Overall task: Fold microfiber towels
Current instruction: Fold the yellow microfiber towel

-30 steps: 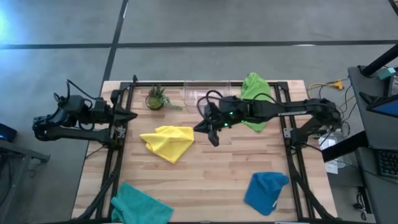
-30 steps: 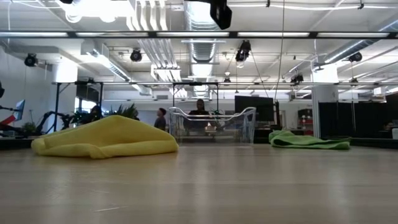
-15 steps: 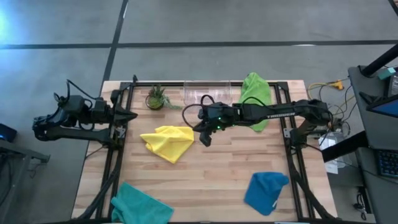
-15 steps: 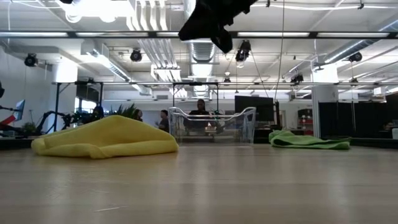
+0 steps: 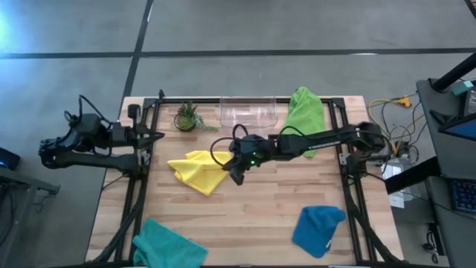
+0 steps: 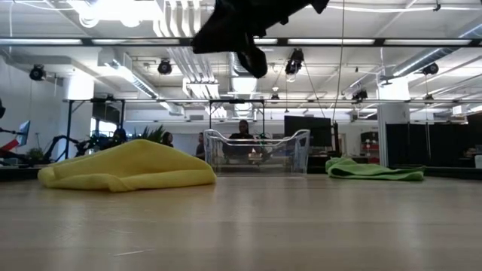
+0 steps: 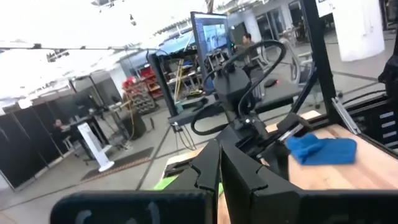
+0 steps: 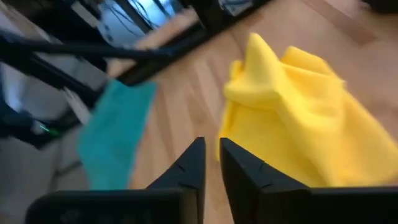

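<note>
**Presently: 4 towels unfolded, right gripper above the yellow one**

Right gripper: hovering over the right edge of the crumpled yellow towel, fingers slightly parted, grasping nothing. Left gripper: clenched, empty, at the table's left edge. Lime green towel: far right, beside the clear bin. Blue towel: near right. Teal towel: near left corner.

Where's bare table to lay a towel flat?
Widest bare wood: centre-front, between yellow towel, blue towel and teal towel. Crowded: the back edge, with plant, clear bin, green towel, and right gripper over the yellow towel's edge.
</note>
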You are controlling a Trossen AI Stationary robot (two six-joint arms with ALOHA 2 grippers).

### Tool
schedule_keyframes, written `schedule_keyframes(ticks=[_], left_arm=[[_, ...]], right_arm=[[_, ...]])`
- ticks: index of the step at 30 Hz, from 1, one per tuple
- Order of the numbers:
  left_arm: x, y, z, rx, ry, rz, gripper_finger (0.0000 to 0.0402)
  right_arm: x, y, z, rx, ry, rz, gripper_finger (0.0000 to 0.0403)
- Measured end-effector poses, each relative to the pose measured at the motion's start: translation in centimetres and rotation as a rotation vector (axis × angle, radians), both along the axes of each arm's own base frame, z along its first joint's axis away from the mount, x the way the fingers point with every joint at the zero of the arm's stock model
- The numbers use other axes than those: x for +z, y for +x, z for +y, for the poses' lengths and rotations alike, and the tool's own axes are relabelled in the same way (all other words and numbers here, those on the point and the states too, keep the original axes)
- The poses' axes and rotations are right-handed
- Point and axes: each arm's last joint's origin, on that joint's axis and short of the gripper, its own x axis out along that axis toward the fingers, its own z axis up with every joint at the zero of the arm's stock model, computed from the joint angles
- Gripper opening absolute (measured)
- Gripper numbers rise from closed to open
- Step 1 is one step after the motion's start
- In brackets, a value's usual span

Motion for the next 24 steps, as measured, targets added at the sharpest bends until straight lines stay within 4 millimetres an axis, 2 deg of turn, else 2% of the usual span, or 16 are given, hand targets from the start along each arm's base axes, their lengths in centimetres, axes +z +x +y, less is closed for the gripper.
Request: schedule_keyframes(ticks=[5, 7, 9, 13, 15, 20, 24], left_arm=[[0.5, 0.3, 0.0, 0.012, -0.019, -0.05, 0.0], [1.2, 0.7, -0.1, -0.032, -0.124, -0.114, 0.0], [2.0, 1.0, -0.2, -0.108, -0.318, -0.192, 0.0], [3.4, 1.4, -0.3, -0.254, -0.842, -0.309, 0.0], [3.8, 1.6, -0.3, -0.312, -1.005, -0.344, 0.0], [3.8, 2.3, -0.3, -0.316, -1.043, -0.33, 0.0], [3.0, 3.1, -0.4, -0.312, -1.048, -0.225, 0.0]], right_arm=[[0.8, 0.6, 0.0, -0.02, 0.043, -0.095, 0.0106], [1.2, 0.7, 0.2, -0.018, 0.037, -0.127, 0.0132], [1.4, 0.7, 0.4, -0.001, 0.018, -0.146, 0.0156], [1.4, 0.7, 0.7, 0.022, -0.043, -0.149, 0.019], [1.2, 0.7, 0.7, 0.034, -0.076, -0.148, 0.0198], [1.2, 0.7, 0.6, 0.03, -0.139, -0.153, 0.0197], [1.2, 0.7, 0.4, 0.024, -0.142, -0.151, 0.0191]])
